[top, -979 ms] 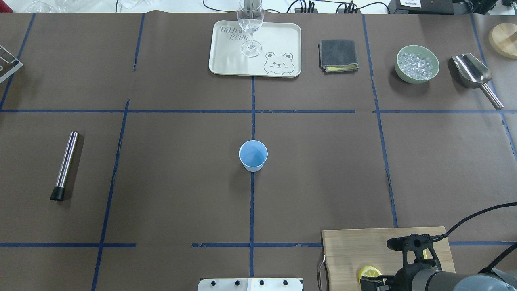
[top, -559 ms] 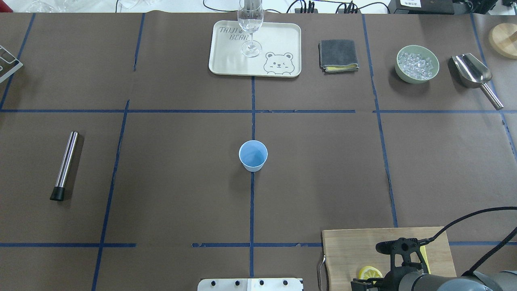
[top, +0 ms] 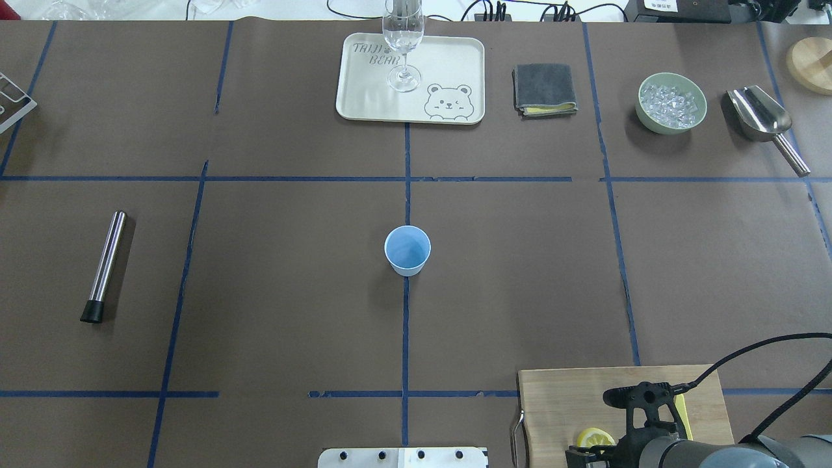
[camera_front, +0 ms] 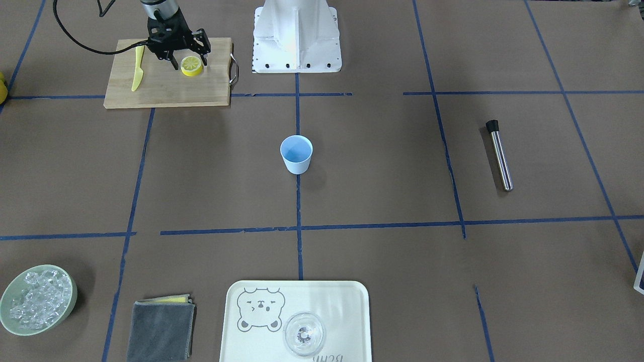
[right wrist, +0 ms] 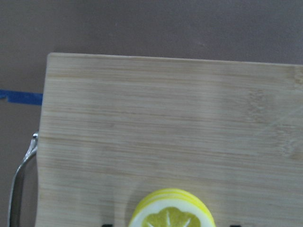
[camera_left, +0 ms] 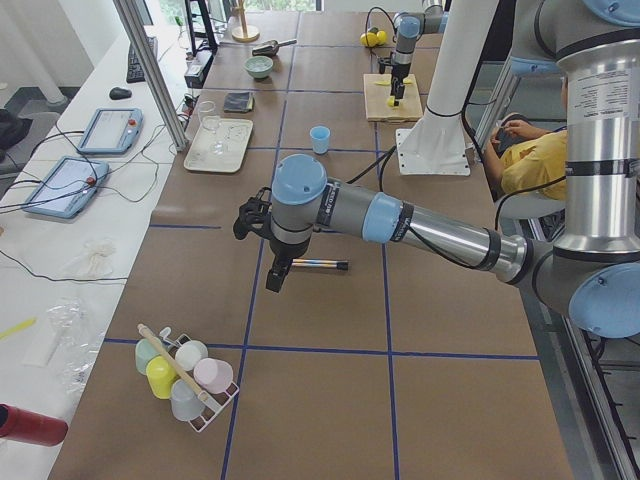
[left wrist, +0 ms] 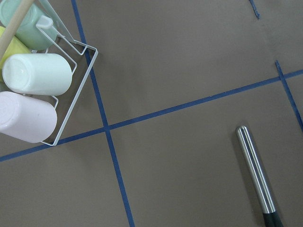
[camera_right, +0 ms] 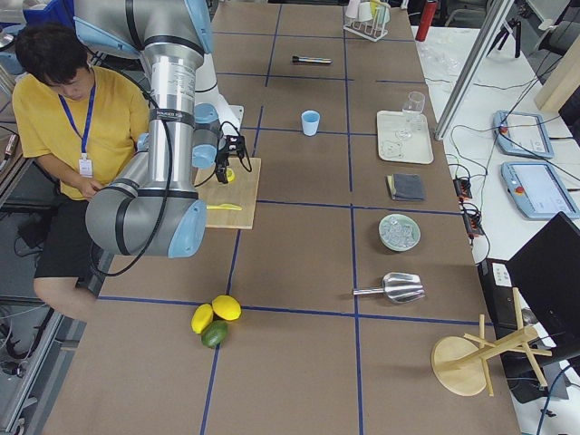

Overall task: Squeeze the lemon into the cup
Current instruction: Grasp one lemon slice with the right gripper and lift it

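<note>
My right claw (camera_front: 187, 59) sits low over the cutting board (camera_front: 166, 86). Its fingers stand apart, with the lemon (camera_front: 191, 66) lying flat between them. In the right wrist view the slice is at the bottom edge, pale face up. A dark fingertip shows on either side of it, with bare wood between each tip and the rind, so I read it as bracketed but not gripped. The yellow knife (camera_front: 137, 75) lies on the same board to the claw's outer side, apart from the fingers. The cup (top: 407, 250) stands upright well away from the claw, forward of it and in toward the middle of the worktop (top: 273, 273). I can see nothing inside it.

The left claw (camera_left: 273, 275) shows only in the view from the left end, hanging above a steel tube (camera_left: 320, 264). I cannot tell from there whether its fingers are apart or together.

As I judge it, the task has barely begun: nothing is picked up and nothing has gone into the cup. I have yet to close on the slice, lift it off the board, carry it across to the cup and squeeze above the mouth. The slice lies flat, so I expect the pinch across its rind to need care, or it could skid out.
</note>
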